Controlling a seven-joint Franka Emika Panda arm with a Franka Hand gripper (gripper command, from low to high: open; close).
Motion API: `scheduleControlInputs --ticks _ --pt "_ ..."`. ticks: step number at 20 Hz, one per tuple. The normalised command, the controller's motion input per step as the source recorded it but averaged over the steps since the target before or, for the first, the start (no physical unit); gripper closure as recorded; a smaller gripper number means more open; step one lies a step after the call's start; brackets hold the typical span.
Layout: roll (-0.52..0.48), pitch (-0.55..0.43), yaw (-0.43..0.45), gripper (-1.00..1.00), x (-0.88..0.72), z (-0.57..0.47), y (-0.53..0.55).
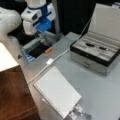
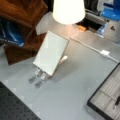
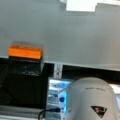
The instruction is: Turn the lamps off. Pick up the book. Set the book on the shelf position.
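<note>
Gripper (image 1: 45,37) sits at a front view's top left, under the white-and-blue wrist, just above a small orange block (image 1: 48,50) at the table edge; fingers too blurred against the dark gap behind to make out, so cannot tell how far apart they stand, and nothing visibly held. Wrist view shows no fingers, only the orange block (image 3: 25,52) on the grey table (image 3: 75,35) lip and a rounded white housing below. The book (image 1: 57,91) lies well apart from the gripper, toward a front view's bottom: thin white rectangle, faint grid texture, ribbed binding along its lower-left long edge, long axis running diagonally from upper left to lower right. Silver metal strips (image 1: 78,112) poke from under its lower corner; in a front view the book (image 2: 51,52) looks propped on them (image 2: 37,77), tilted. The shelf position (image 1: 15,95), dark reddish-brown wood with plain grain, is cut off at a front view's left edge, just beside the book. A lit white lampshade (image 2: 68,10) is cropped at a front view's top. A white cable (image 1: 50,61) crosses the table. Grey hinged-lid case (image 1: 97,53) stands open at right, lined in compartments.
</note>
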Motion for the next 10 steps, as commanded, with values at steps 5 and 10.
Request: scheduleControlInputs --ticks 5,10 --pt "0.066 -0.114 -0.103 -1.00 -0.31 -0.12 0.10" --pt "0.006 -0.065 -0.083 -1.00 -0.30 -0.19 0.07"
